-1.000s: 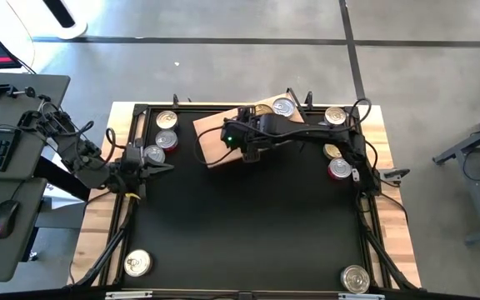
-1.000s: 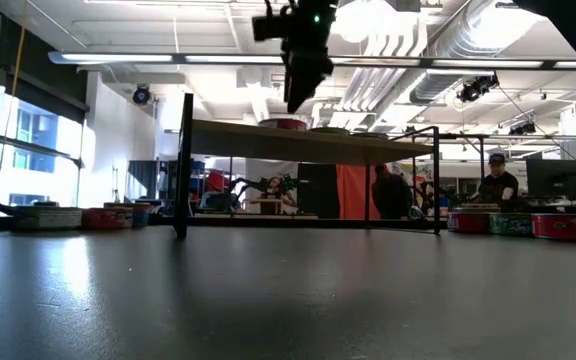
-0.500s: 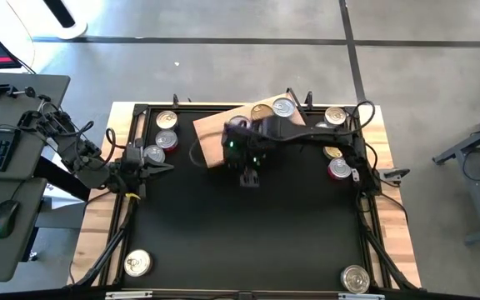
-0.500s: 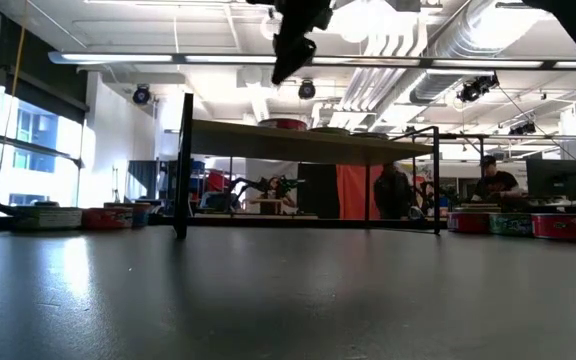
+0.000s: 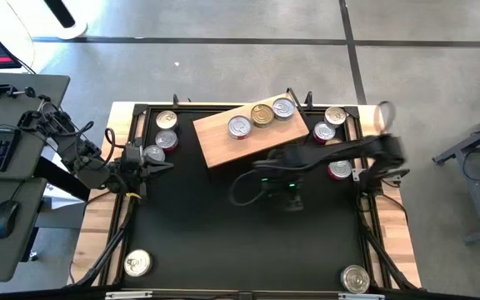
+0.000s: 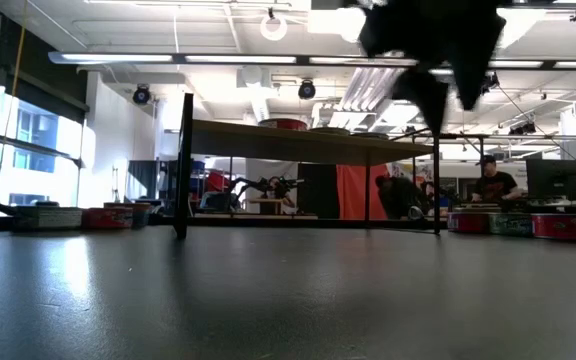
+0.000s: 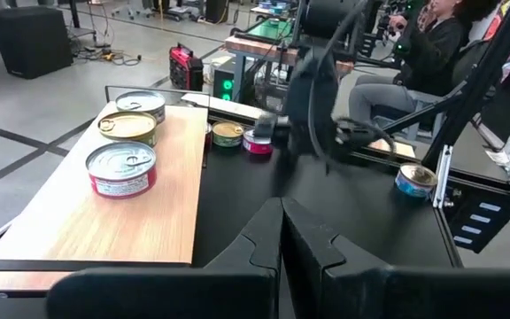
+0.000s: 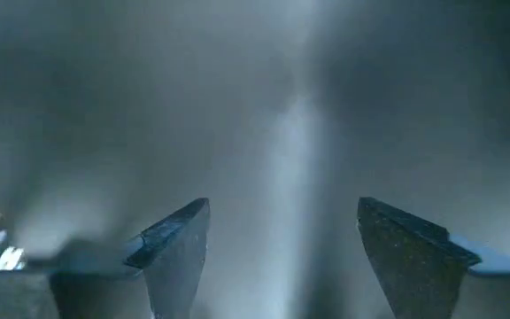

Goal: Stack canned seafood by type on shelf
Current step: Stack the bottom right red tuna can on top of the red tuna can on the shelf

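Note:
The shelf (image 5: 223, 143) is a light-brown wooden board at the table's far middle. Three canned seafood tins stand in a row on it (image 5: 239, 127) (image 5: 262, 116) (image 5: 283, 107); the left wrist view shows them too (image 7: 121, 168). More tins sit on the black mat at far left (image 5: 166, 140), far right (image 5: 333, 117) and near both front corners (image 5: 137, 263) (image 5: 355, 278). My right gripper (image 8: 282, 244) hangs open and empty over the mat (image 5: 290, 193), nearer than the shelf. My left gripper (image 5: 161, 165) is shut and empty at the left edge.
The mat's middle and near part (image 5: 240, 242) holds nothing but my right arm above it. A black frame rail (image 5: 132, 208) runs around the mat. In the low view the shelf board (image 6: 298, 142) stands raised on black legs; people sit in the room behind.
My right gripper has swung from above the shelf toward the table's near edge and right, sinking and tipping to point down, its fingers still open. The tin at the row's left end, which it covered before, now shows on the shelf.

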`<state>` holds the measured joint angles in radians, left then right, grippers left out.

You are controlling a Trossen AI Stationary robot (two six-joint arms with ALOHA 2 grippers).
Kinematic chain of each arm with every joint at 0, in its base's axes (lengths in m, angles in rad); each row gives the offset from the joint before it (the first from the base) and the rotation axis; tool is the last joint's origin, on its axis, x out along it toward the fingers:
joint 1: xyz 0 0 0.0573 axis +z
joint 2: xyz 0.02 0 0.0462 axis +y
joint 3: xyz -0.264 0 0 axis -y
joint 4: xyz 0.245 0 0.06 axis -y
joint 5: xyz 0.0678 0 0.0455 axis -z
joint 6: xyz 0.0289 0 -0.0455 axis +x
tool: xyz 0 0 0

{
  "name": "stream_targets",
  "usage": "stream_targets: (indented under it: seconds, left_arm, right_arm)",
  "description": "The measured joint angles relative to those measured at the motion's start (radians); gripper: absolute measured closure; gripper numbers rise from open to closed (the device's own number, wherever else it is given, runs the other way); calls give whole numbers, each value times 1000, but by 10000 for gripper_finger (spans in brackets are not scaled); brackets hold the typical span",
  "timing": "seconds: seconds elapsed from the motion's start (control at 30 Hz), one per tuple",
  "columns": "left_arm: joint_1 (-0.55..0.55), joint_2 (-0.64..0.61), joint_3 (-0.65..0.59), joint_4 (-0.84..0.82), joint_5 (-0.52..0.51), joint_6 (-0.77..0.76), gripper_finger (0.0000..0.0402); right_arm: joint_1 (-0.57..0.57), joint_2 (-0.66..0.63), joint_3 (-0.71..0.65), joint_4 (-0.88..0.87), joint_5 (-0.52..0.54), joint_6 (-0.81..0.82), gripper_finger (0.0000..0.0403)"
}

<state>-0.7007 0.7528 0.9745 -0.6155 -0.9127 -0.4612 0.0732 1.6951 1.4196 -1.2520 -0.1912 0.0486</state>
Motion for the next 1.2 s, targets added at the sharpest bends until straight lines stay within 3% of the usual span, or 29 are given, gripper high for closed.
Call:
stream_targets:
  seconds: [0.17,0.3,0.4,0.53,0.57,0.73,1.2]
  left_arm:
    - [0,0,0,0,-9,-6,401]
    - [1,0,0,0,-45,-6,402]
    - [1,0,0,0,-61,-7,402]
    - [1,0,0,8,-78,-7,401]
    - [1,0,0,15,-82,-7,401]
    - [1,2,0,37,-104,-7,401]
    - [2,44,0,37,-132,-7,401]
  right_arm:
    - [-2,-304,-343,5,211,365,127]
    - [-30,-437,-524,-71,287,667,158]
    - [-56,-471,-625,-75,313,806,225]
    - [-82,-472,-692,-70,365,899,362]
    - [-83,-472,-694,-68,392,914,382]
    - [-97,-470,-703,-61,492,964,392]
    - [-224,-410,-769,48,531,965,402]
